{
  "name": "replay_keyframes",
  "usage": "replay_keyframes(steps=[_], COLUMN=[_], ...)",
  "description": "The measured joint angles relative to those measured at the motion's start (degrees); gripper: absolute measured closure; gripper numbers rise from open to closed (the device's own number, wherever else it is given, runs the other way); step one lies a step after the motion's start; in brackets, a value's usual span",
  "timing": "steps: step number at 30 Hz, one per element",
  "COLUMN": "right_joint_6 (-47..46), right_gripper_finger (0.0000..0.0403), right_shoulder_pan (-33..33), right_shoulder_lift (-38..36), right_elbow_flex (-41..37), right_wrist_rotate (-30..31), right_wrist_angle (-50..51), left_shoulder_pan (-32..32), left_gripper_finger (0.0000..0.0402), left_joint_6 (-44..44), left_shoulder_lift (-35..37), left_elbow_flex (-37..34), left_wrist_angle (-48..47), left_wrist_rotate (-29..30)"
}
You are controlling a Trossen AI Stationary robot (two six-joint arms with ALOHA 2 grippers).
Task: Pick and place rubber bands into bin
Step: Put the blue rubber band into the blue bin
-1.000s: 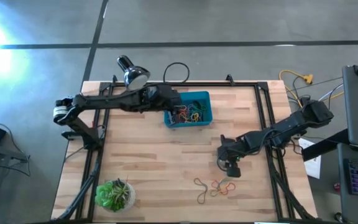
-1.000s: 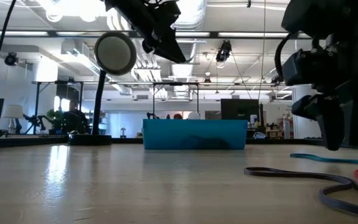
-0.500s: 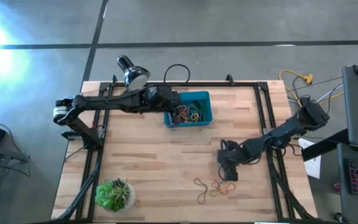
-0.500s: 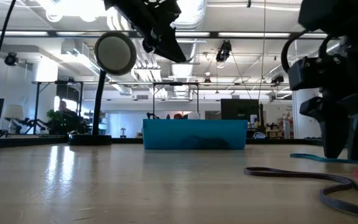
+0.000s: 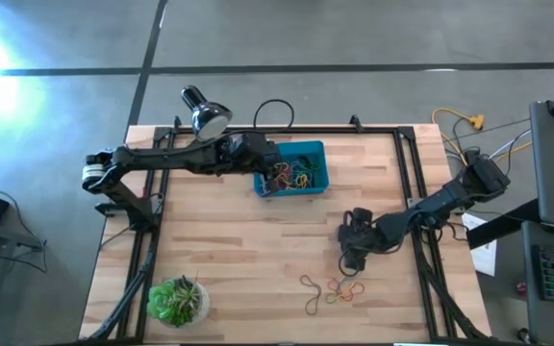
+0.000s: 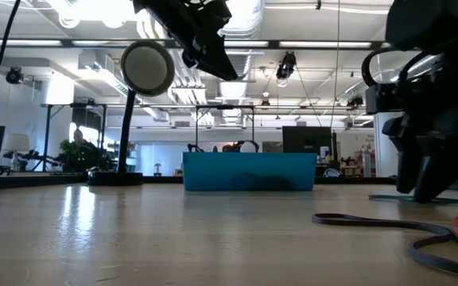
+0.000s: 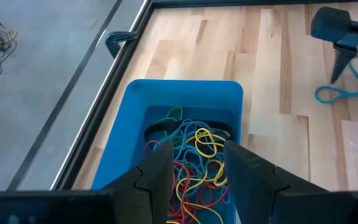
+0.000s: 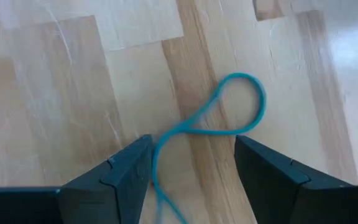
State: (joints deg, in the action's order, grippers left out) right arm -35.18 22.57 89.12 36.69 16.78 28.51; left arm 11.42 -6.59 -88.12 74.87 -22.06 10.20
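The teal-blue bin (image 5: 317, 150) stands at the table's far middle with several coloured rubber bands (image 7: 194, 155) heaped inside. My left gripper (image 7: 197, 180) hovers open above the bin's left end, with nothing between its fingers. My right gripper (image 8: 194, 180) is open and points steeply down, close over a teal rubber band (image 8: 219, 124) that lies flat on the wood in a figure-of-eight. One end of that band runs between the fingers; I cannot tell whether they touch it. More rubber bands (image 5: 333, 288) lie loose nearer the front edge.
A desk lamp (image 5: 205, 113) stands at the far left behind the bin, and a potted plant (image 5: 178, 300) at the near left corner. Black frame rails (image 5: 414, 183) run along the table's sides. Bare wood lies between the bin and the loose bands.
My right gripper has sunk toward the table over the teal rubber band, tipped to point more steeply down and rolled about its wrist. In the low view its fingers stand wider apart than before. The rubber bands have kept their places.
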Motion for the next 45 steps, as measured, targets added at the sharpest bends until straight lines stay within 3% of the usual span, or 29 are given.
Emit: replay_keyframes(steps=[15, 19, 28, 34, 38, 45], right_joint_6=[6.2, 7.3, 8.9, 8.5, 8.9, 8.9], right_gripper_finger=[0.0202, 0.0246, 0.0386, 0.0394, 0.0395, 0.0395], right_shoulder_pan=[-8.2, -9.1, -9.1, -9.1, -9.2, -9.0], right_shoulder_lift=[0.0, 0.0, 0.0, -0.9, -3.7, -10.6], right_elbow_flex=[-0.1, -0.2, -0.2, 0.1, 0.8, 2.8], right_wrist_rotate=[-8.5, -9.6, -11.5, -11.6, -7.1, -4.5], right_wrist_angle=[-0.5, -0.7, -1.6, -1.2, 2.0, 5.6], left_shoulder_pan=[-0.5, -0.8, -1.0, -1.1, -1.1, -1.1], left_gripper_finger=[0.0276, 0.0276, 0.0276, 0.0276, 0.0276, 0.0276], left_joint_6=[0.3, 0.3, 0.3, 0.3, 0.3, 0.3], left_shoulder_lift=[0.0, 0.0, 0.0, 0.0, 0.0, 0.0], left_elbow_flex=[0.0, -0.1, -0.2, -0.2, -0.2, -0.2], left_wrist_angle=[0.1, 0.1, 0.1, 0.0, 0.0, 0.1], left_wrist_rotate=[0.1, 0.1, 0.1, -0.1, -0.1, 0.0])
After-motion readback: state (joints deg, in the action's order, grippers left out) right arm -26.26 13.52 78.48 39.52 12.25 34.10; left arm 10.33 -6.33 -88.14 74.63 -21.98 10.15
